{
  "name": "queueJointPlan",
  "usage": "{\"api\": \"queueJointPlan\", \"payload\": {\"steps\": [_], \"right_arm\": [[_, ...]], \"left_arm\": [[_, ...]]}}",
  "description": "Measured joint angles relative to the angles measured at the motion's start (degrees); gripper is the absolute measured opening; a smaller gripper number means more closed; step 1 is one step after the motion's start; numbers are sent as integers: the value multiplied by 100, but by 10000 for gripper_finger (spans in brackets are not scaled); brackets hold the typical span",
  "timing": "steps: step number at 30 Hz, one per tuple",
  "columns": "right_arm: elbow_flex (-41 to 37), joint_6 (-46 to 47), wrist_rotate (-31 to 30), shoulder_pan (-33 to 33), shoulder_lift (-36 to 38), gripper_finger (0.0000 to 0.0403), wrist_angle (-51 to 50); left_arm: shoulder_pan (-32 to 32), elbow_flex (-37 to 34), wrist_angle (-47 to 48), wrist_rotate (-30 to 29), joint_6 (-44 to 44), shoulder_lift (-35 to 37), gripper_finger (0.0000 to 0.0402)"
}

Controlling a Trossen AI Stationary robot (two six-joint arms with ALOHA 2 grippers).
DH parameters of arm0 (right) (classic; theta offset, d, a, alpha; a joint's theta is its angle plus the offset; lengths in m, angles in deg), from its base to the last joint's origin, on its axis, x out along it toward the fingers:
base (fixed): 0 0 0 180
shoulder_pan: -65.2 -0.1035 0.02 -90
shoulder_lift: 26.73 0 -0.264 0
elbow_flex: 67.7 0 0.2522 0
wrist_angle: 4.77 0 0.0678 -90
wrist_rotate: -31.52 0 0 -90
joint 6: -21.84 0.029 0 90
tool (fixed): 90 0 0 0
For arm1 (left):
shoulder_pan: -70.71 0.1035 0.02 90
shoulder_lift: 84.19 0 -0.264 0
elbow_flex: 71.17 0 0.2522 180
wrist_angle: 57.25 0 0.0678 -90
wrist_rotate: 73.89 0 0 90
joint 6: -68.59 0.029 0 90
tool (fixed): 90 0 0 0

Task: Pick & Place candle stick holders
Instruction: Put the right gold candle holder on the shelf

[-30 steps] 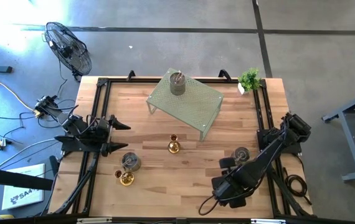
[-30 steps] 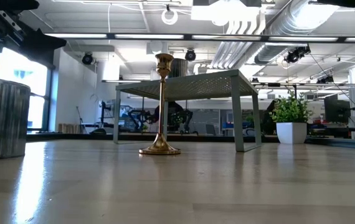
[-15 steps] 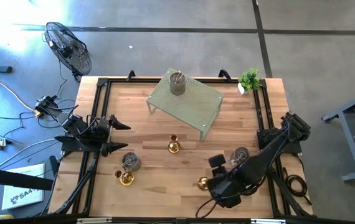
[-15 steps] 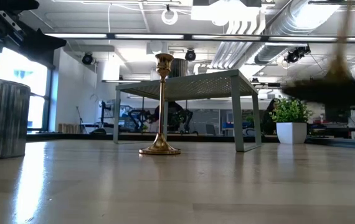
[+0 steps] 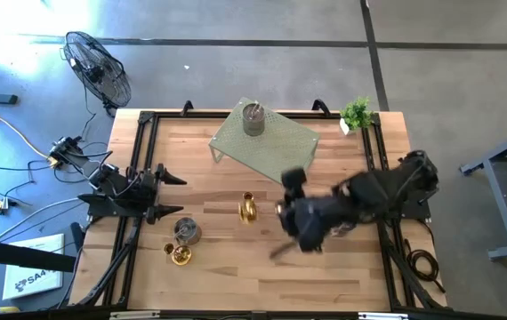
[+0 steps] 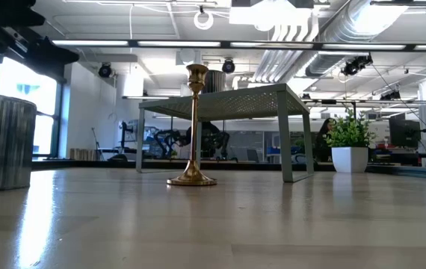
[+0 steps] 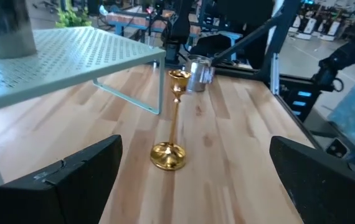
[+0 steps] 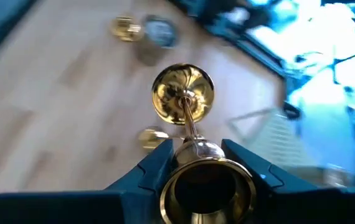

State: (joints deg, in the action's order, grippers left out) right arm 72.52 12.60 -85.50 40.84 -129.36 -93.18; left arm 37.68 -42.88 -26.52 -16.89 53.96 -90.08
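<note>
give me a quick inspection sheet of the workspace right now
surface: wooden table, bare wood in front
job's things: grey cup on the green rack; tall gold holder upright mid-table; grey cup and gold holder front left; another gold holder held above the table
clutter: potted plant at the far right corner
grippers: right gripper shut on that gold holder; left gripper open, waiting at the left edge
cables: on the floor left
surroundings: fan on the floor

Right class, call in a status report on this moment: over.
Right end effector shut on tall gold metal candlestick, airborne mid-table. Left end effector open, parked at left edge. Pale green perforated rack just beyond.
</note>
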Motion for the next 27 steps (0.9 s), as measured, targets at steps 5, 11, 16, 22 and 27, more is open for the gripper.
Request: {"api": "queueJointPlan", "payload": {"steps": [5, 11, 16, 22, 27], "right_arm": [[362, -134, 35, 870, 0, 115, -162], [520, 212, -56, 1919, 0, 115, -815], [524, 443, 254, 2615, 0, 115, -1394], [524, 450, 1073, 3175, 0, 115, -1513], [515, 677, 1238, 3525, 0, 115, -1533]], "left_arm": [[1, 0, -6, -105, 39, 1, 399], [2, 0, -6, -105, 41, 2, 399], [1, 0, 20, -105, 41, 1, 399], [2, 0, 118, -122, 259, 0, 399], [2, 0, 112, -122, 607, 1, 399]]}}
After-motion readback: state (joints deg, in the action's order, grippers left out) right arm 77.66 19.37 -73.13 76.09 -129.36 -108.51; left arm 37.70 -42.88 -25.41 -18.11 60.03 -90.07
